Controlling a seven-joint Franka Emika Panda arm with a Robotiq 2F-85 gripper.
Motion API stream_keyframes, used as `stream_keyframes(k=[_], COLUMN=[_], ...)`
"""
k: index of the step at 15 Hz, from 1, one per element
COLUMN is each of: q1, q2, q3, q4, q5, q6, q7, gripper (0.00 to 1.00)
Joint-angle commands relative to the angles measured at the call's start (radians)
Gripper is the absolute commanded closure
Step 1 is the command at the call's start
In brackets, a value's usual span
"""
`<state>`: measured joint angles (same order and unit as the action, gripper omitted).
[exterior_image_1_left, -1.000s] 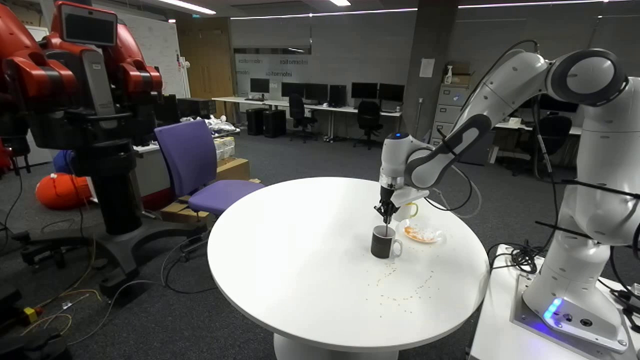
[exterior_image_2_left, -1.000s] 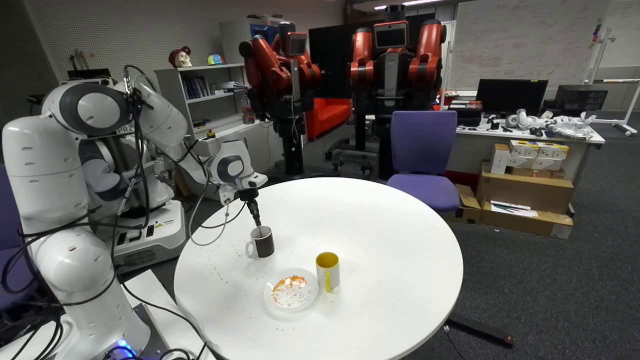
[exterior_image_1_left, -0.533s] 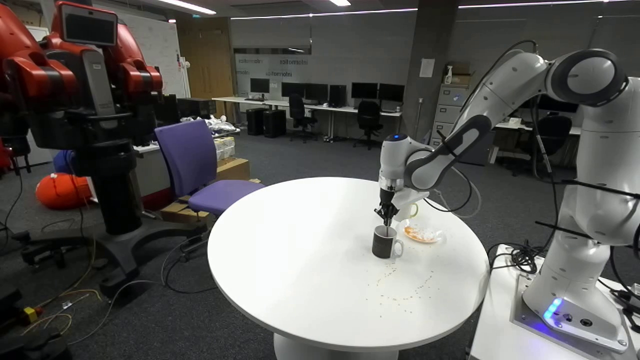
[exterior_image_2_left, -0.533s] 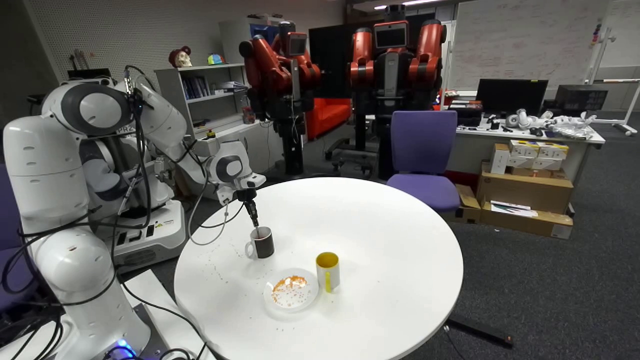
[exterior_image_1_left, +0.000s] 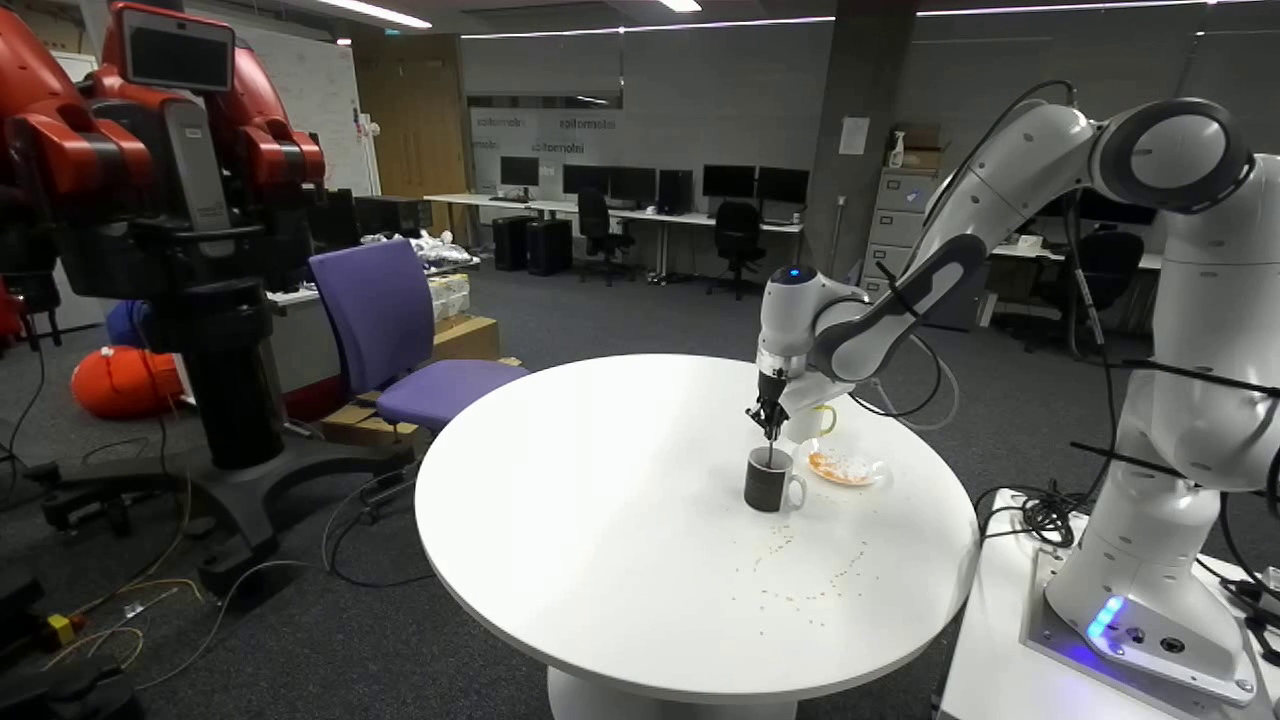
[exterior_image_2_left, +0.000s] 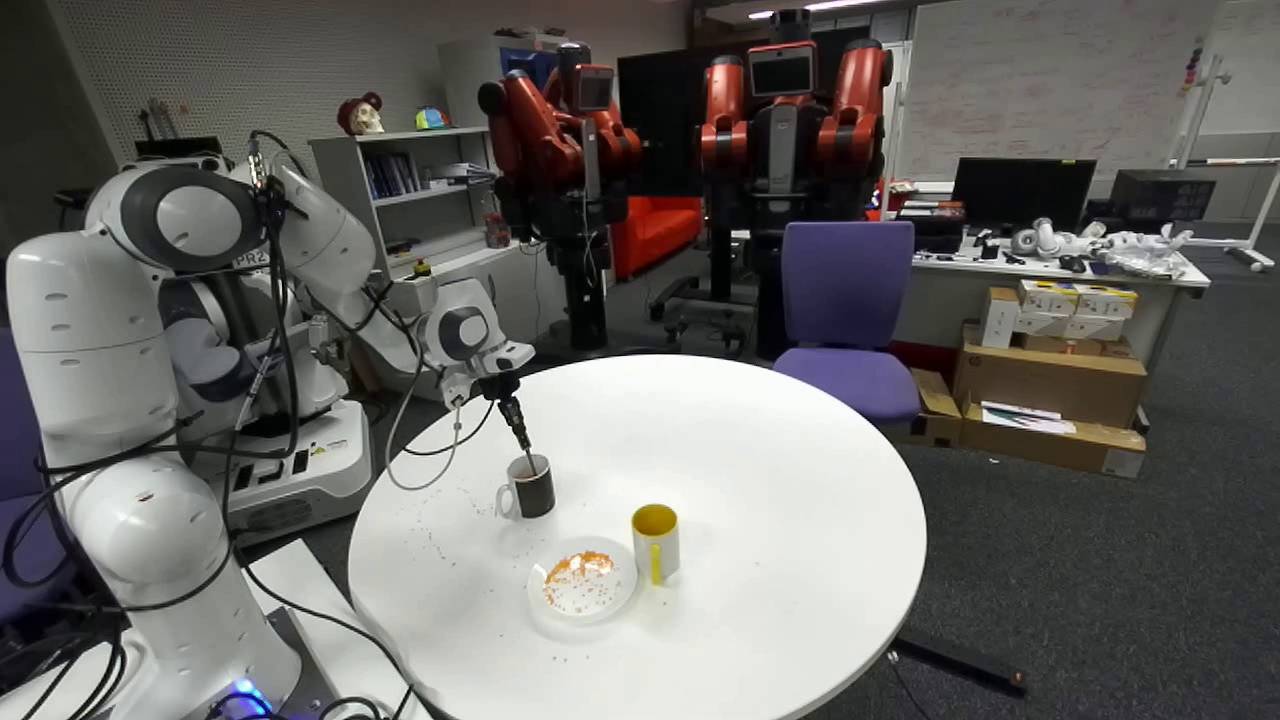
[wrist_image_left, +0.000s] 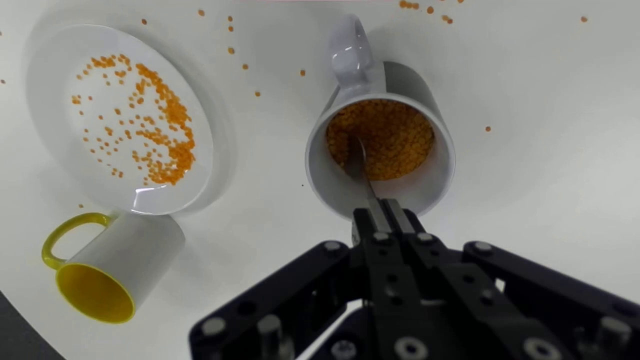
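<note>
Gripper (wrist_image_left: 389, 214) points down over the round table (exterior_image_1_left: 560, 500), fingers pressed nearly together, and I see a metal spoon (wrist_image_left: 356, 164) pinched by its handle between the tips. Spoon slants down into the dark mug (exterior_image_1_left: 764, 490), its bowl among orange grains (wrist_image_left: 395, 140) toward the left of the mug's inside in the wrist view. Whether the fingertips touch the rim: cannot tell.

Dark mug stands at upper centre of the wrist view, pale handle toward the top of the frame; in an exterior view, right of the table's middle. Its wall rings the spoon on every side.

Around it: white plate (wrist_image_left: 52, 117), upper left of the wrist view, bearing more grains, thickest along its right side. Yellow-handled mug (wrist_image_left: 142, 250) at lower left of the same view, white outside, yellow inside, just beside the plate. Both sit apart from the gripper; in an exterior view the arm (exterior_image_1_left: 1010, 180) partly covers the yellow-handled mug. Loose grains (wrist_image_left: 302, 73) dot the table top, several along the upper edge of the wrist view. Purple chair (exterior_image_2_left: 845, 320) by the table's far edge in an exterior view, red robot (exterior_image_2_left: 785, 150) behind it.
</note>
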<state>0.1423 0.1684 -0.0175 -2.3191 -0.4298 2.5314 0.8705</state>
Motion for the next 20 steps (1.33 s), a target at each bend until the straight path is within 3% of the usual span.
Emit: stream_keyframes(k=[1,9,20], q1=[0.003,-0.016,0.009], q2=[-0.003,-0.002,0.013], q3=[0.006,0.029,-0.010], q4=[0.013,0.010,0.020], q5=[0.007,0.222,0.017], q6=[-0.013,0.049,0.041], q7=[-0.023,-0.147,-0.082], gripper=[0.99,0.99,0.99])
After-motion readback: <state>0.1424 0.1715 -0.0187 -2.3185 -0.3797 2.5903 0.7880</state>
